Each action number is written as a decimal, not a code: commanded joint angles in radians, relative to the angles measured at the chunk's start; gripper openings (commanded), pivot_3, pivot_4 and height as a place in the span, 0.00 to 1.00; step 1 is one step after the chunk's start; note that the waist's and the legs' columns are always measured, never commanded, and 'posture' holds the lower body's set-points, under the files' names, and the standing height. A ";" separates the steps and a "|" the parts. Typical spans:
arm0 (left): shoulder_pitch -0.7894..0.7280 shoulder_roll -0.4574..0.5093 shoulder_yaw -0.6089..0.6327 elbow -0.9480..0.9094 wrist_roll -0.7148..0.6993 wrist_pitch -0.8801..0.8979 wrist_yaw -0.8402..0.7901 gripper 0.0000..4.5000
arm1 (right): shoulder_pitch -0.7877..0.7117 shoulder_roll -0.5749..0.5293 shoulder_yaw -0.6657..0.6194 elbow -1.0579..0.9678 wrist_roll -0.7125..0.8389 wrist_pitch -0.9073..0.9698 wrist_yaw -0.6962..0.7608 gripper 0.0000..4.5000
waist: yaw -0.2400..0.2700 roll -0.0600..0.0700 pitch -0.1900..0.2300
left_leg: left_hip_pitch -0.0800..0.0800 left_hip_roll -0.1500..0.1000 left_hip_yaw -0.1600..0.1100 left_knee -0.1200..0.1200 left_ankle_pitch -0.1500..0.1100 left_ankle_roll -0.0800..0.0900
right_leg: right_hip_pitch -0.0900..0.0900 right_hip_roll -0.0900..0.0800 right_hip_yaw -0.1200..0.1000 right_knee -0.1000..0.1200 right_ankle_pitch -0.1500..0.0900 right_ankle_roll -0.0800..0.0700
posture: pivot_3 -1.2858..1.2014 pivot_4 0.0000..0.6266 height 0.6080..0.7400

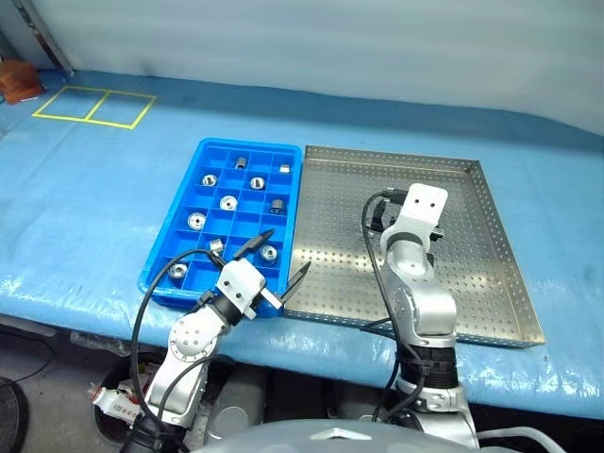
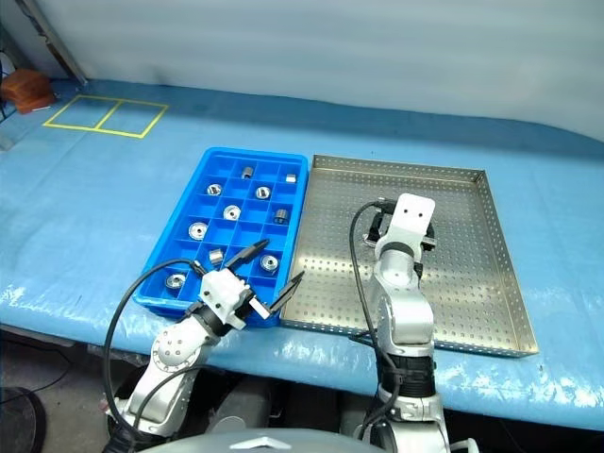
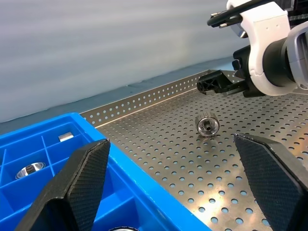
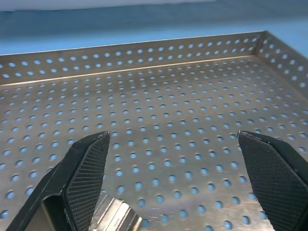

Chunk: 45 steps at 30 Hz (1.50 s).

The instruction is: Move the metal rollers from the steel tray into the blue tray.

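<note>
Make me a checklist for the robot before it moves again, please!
1. A roller to fetch: ok, one metal roller lies in the steel tray.
2. Right end effector open and empty: ok.
3. Left end effector open and empty: ok.
4. Free compartments in the blue tray: ok, several.
5. Right end effector lined up with the roller: not yet.
</note>
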<state>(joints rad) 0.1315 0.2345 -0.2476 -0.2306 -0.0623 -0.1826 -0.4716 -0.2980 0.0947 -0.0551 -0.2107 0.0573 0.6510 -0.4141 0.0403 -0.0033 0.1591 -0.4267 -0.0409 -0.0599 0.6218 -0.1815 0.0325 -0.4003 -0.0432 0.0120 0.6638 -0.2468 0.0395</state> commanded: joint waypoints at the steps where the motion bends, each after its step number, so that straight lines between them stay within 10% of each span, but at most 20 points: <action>1: -0.015 -0.013 -0.007 0.006 -0.005 -0.035 -0.001 1.00 | -0.032 0.061 0.009 0.055 0.018 -0.047 0.025 1.00 | 0.000 0.000 0.000 | 0.000 0.000 0.000 0.000 0.000 0.000 | 0.000 0.000 0.000 0.000 0.000 0.000 | 0.58 0.24 1.00; 11: -0.051 -0.014 0.017 0.034 -0.014 -0.033 -0.008 1.00 | -0.064 0.039 -0.011 0.251 -0.004 -0.125 0.059 1.00 | 0.003 0.000 0.000 | 0.000 0.000 0.000 0.000 0.000 0.000 | 0.000 0.001 0.000 0.000 0.001 0.000 | 0.59 0.24 1.00; 21: -0.085 -0.015 0.034 0.081 -0.028 -0.041 -0.013 1.00 | -0.031 0.030 -0.011 0.316 -0.014 -0.160 0.098 0.40 | 0.005 0.000 0.000 | 0.000 -0.001 0.000 0.000 0.000 0.000 | 0.001 0.001 0.000 0.000 0.003 0.002 | 0.60 0.24 1.00; 45: 0.081 -0.036 0.085 -0.073 0.059 -0.063 0.151 1.00 | -0.244 -0.083 0.214 -0.023 0.146 0.225 0.558 0.40 | 0.056 0.000 0.000 | 0.000 0.000 -0.003 -0.004 0.000 0.000 | -0.002 0.000 -0.001 -0.001 0.003 0.003 | 0.66 0.24 1.00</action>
<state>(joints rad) 0.1802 0.2002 -0.1668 -0.2244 -0.0273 -0.2271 -0.3459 -0.5131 0.0072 0.1519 -0.2290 0.1949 0.8861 0.1259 0.0964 -0.0029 0.1594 -0.4287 -0.0412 -0.0624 0.6174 -0.1813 0.0320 -0.4044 -0.0438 0.0110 0.6632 -0.2438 0.0423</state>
